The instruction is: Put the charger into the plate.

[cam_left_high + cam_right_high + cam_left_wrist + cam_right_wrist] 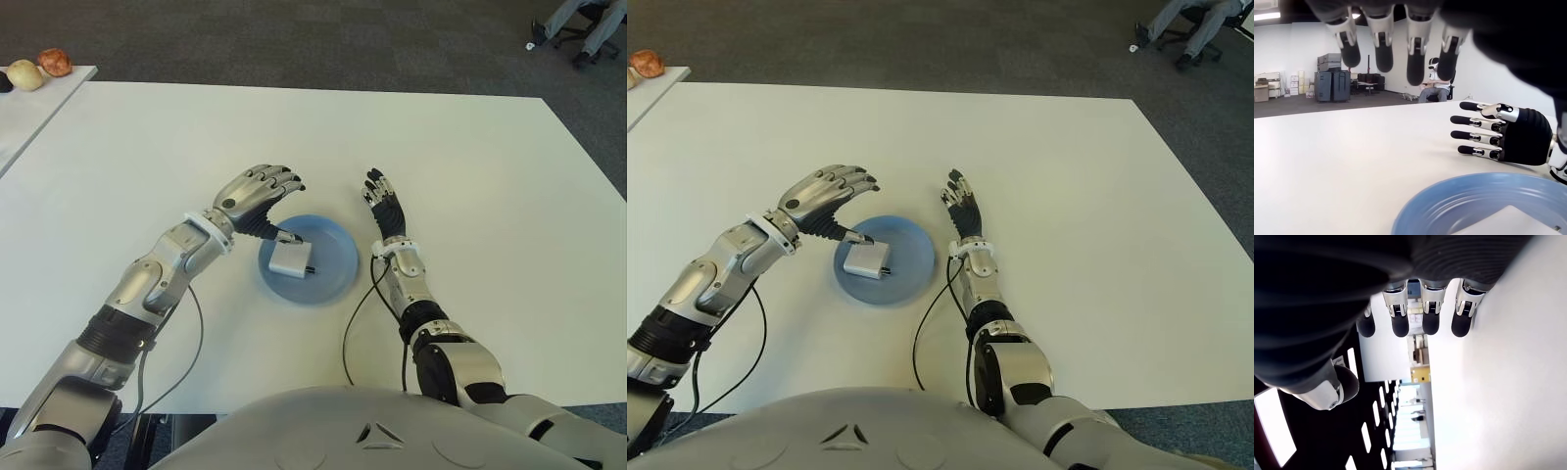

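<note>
White and square, the charger (292, 259) lies inside the blue plate (333, 274), toward its left half, on the white surface (470, 157). Above the plate's left rim, the left hand (257, 194) hovers with its fingers (1384, 46) spread loosely, holding nothing; the thumb tip reaches down close to the charger. Just right of the plate, the right hand (385, 204) shows with straight fingers (1430, 318), also empty.
</note>
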`<state>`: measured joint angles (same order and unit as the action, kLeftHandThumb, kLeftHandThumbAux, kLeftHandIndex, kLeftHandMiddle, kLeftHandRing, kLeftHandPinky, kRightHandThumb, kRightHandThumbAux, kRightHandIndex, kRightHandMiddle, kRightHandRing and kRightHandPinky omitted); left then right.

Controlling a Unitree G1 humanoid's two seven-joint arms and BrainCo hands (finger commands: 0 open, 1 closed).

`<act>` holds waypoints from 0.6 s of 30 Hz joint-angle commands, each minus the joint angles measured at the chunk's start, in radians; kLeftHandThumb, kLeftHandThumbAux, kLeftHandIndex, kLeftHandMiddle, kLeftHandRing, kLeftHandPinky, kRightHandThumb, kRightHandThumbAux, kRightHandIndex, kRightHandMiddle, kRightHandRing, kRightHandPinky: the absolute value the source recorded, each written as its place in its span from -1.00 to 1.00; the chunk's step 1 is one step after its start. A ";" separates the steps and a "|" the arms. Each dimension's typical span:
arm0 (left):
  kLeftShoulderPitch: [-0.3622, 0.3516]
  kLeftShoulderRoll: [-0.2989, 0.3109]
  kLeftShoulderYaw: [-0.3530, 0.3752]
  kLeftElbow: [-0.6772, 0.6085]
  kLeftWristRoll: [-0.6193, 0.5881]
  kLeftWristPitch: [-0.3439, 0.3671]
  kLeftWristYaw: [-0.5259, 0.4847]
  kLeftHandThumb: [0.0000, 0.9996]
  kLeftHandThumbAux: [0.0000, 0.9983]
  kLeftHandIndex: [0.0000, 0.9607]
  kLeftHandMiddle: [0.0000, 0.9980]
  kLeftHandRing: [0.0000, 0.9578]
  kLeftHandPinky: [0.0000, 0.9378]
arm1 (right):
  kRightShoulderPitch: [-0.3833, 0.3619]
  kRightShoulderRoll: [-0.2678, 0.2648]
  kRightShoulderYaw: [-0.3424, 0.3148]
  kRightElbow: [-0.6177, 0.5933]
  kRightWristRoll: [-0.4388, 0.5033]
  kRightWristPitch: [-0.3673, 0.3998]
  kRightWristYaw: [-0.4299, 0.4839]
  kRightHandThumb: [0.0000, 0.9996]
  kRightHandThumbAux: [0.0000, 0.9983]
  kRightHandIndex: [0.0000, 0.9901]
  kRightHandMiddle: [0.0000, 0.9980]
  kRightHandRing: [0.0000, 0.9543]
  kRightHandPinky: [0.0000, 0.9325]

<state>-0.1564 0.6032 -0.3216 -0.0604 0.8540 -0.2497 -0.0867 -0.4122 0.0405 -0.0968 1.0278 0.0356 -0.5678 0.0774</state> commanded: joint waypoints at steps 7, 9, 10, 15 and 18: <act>-0.010 0.002 0.103 0.009 -0.185 -0.064 0.016 -0.35 -0.14 -0.65 -0.71 -0.75 -0.88 | 0.038 0.011 0.010 0.048 -0.011 0.062 -0.019 -0.95 0.10 -1.00 -1.00 -1.00 -1.00; -0.016 -0.003 0.163 -0.024 -0.310 -0.064 -0.021 -0.51 -0.06 -0.72 -0.75 -0.78 -0.82 | 0.038 0.012 0.010 0.048 -0.010 0.061 -0.018 -0.95 0.10 -1.00 -1.00 -1.00 -1.00; -0.018 -0.005 0.188 -0.037 -0.365 -0.060 -0.039 -0.55 -0.03 -0.73 -0.75 -0.78 -0.80 | 0.038 0.012 0.010 0.048 -0.010 0.061 -0.018 -0.95 0.10 -1.00 -1.00 -1.00 -1.00; -0.027 -0.083 0.319 -0.077 -0.728 0.080 -0.130 -0.67 0.08 -0.78 -0.76 -0.81 -0.83 | 0.038 0.014 0.010 0.047 -0.009 0.062 -0.019 -0.95 0.10 -1.00 -1.00 -1.00 -1.00; -0.026 -0.145 0.387 -0.082 -0.894 0.144 -0.123 -0.77 0.21 -0.83 -0.80 -0.85 -0.89 | 0.039 0.015 0.010 0.048 -0.009 0.062 -0.019 -0.95 0.11 -1.00 -1.00 -1.00 -1.00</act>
<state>-0.1820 0.5734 -0.0771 -0.1165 0.3216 -0.2629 -0.1326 -0.4175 0.0432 -0.0911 1.0201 0.0305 -0.5702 0.0637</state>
